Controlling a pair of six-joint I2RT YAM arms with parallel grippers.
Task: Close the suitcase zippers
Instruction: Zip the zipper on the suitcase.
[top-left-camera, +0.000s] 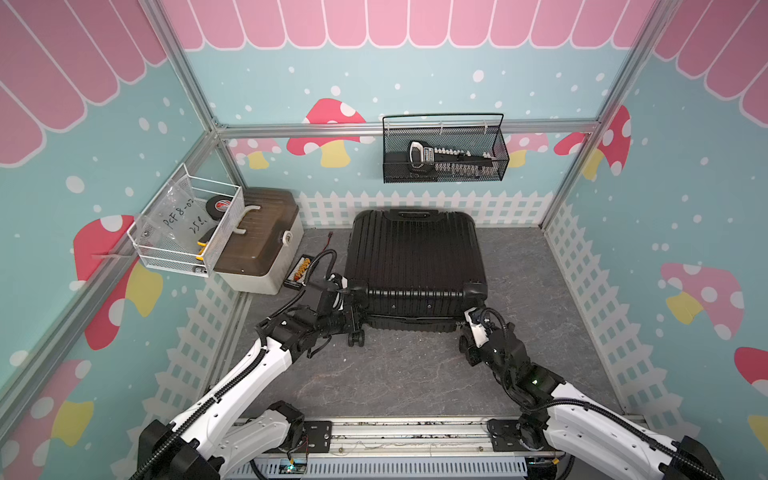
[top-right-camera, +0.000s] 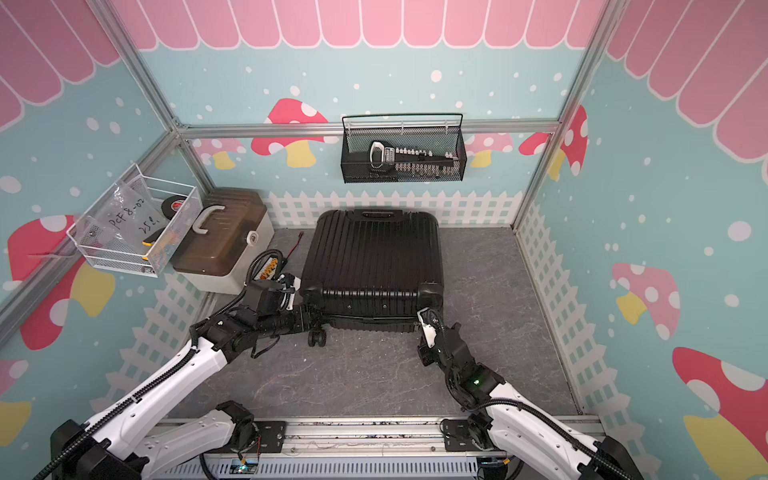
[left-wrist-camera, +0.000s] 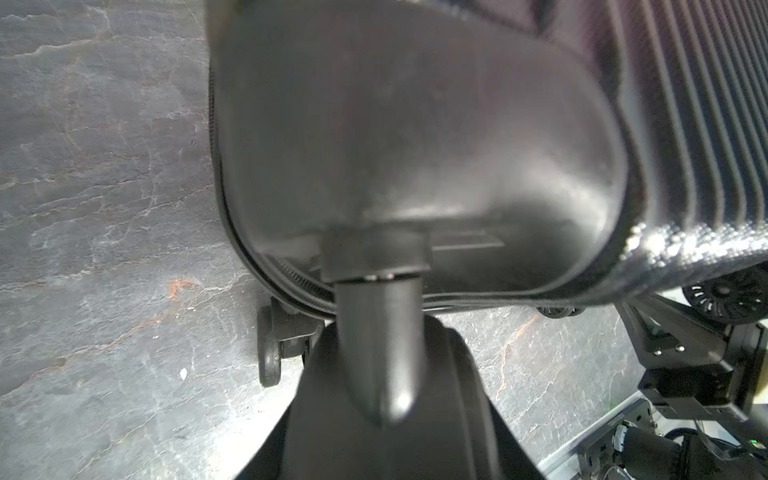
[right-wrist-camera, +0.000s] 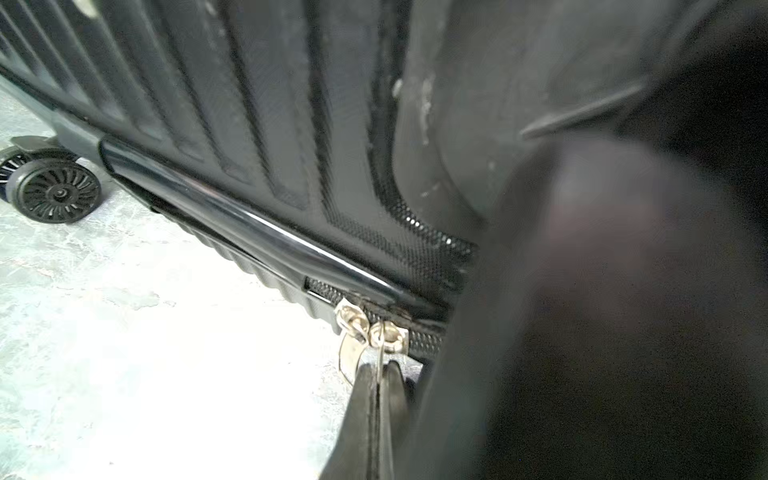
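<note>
Black suitcase lies flat mid-table, beige box near its far-left side. My right gripper pinches a silver zipper pull at the near edge. The case's corner hides my left gripper's opening, so I cannot tell.

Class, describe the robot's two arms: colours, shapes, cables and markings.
The left arm and right arm have smooth white shells joined by black joints. A black ribbed cable conduit runs along each. Wrists and jaws are black, the jaws narrow and tapered; a white block sits at the right wrist. A small green light glows on the right arm.
</note>
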